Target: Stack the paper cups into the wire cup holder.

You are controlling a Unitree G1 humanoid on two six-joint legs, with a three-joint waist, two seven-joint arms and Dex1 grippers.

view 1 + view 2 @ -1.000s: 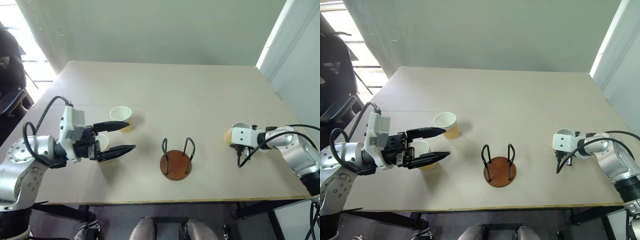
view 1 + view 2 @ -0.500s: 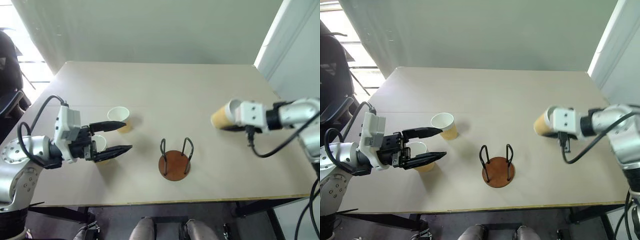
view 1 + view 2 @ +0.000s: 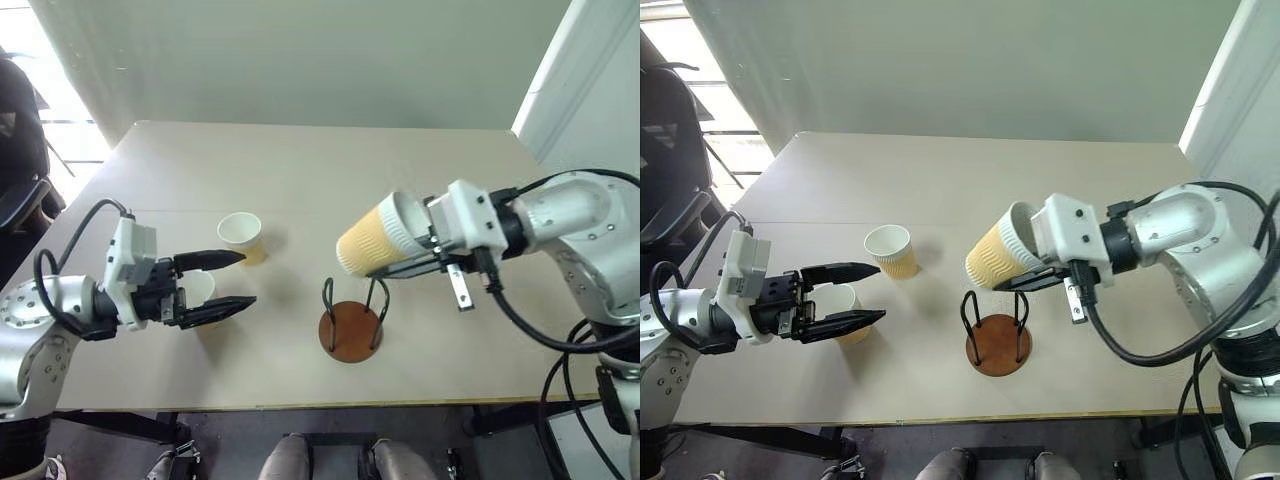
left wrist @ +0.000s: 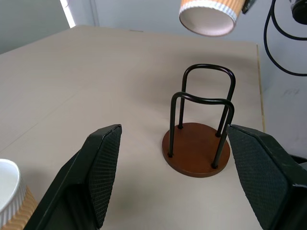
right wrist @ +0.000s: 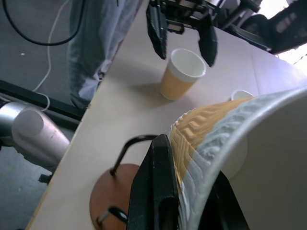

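Beige table (image 3: 330,170), pale green wall (image 3: 300,60), bright window (image 3: 40,90) at left

Ribbed, embossed paper cup (image 3: 997,260) with smooth white rim, glossy reddish-brown wooden disc base (image 4: 196,155) at lower centre, thin dark metal wire loops (image 4: 204,98), matt beige table (image 3: 330,170), textured black gripper pads (image 4: 105,160)

I note the right tool (image 3: 1025,272) has left the worktop's (image 3: 420,160) right edge and swung up and leftward, carrying its paper cup (image 3: 372,241). The cup, upright a second ago, now lies tilted on its side above the wire cup holder (image 3: 351,320).
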